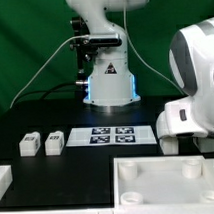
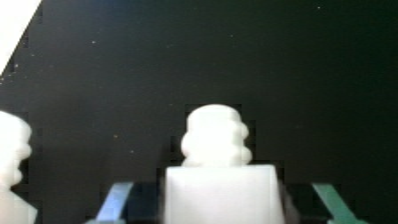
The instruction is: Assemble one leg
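Observation:
In the wrist view a white leg with a ribbed rounded tip stands between my two fingers. My gripper is closing on it. A second leg shows at the picture's edge. In the exterior view two more legs with square tags stand side by side on the black table at the exterior view's left. My gripper is hidden there behind the arm's white housing.
The marker board lies in front of the robot base. The large white tray-like piece with corner sockets lies at the front right of the exterior view. A white part sits at the front left. A white surface shows in the wrist view's corner.

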You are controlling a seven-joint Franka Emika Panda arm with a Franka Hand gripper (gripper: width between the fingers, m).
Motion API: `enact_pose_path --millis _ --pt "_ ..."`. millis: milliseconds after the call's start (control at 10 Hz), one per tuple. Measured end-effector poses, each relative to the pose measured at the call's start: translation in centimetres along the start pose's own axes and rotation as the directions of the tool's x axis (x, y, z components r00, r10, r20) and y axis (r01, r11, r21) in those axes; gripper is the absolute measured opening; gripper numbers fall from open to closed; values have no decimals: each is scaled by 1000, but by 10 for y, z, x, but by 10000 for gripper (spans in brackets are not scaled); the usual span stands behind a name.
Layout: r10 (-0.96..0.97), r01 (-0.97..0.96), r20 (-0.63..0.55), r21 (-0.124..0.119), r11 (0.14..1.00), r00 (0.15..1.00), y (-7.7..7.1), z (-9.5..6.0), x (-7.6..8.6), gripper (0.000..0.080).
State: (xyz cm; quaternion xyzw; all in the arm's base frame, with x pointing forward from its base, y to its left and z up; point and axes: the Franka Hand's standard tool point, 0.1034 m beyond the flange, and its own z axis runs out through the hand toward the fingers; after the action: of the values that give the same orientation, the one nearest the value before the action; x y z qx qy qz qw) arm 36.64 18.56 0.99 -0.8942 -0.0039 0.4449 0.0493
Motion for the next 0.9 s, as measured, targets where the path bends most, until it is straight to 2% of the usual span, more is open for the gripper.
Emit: enact_pose_path --millis 600,700,900 --pt "-10 10 0 0 1000 1000 1 -3 -1 290" --pt "-58 58 7 1 998 998 10 -25 -7 290" --pt "-98 99 -63 8 995 993 24 -70 -19 291"
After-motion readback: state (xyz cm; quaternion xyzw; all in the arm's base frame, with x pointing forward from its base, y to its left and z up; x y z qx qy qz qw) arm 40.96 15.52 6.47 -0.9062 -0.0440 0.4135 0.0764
